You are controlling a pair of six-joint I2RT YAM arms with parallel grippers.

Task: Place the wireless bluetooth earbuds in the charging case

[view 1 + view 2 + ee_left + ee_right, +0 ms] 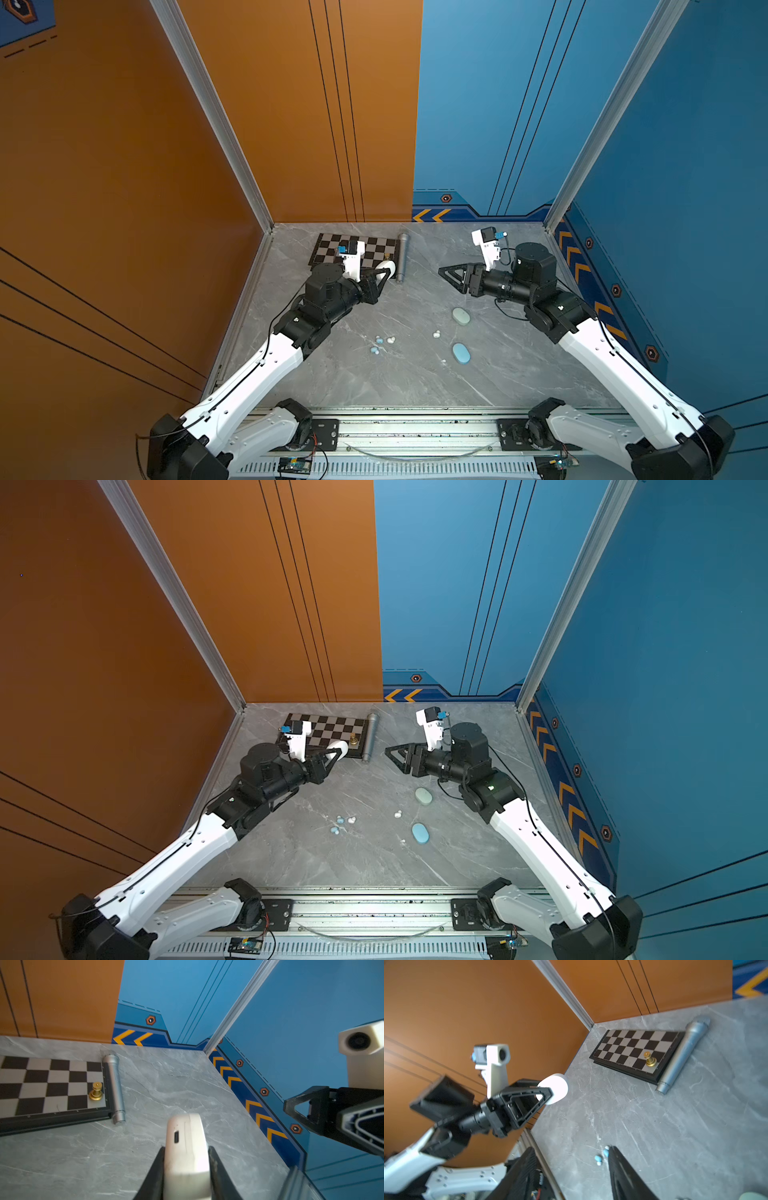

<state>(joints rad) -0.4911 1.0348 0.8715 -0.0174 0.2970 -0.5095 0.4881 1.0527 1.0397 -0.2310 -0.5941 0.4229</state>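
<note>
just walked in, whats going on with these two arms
The left hand grips a white charging case and holds it up off the table, near the chessboard. The right hand is open and empty, raised and pointing toward that case. The earbuds lie loose on the table, none picked up, with a pale green case and a blue case lying near them.

No legible text — orange chevrons (123,1034) on blue wall band (160,1038)
</note>
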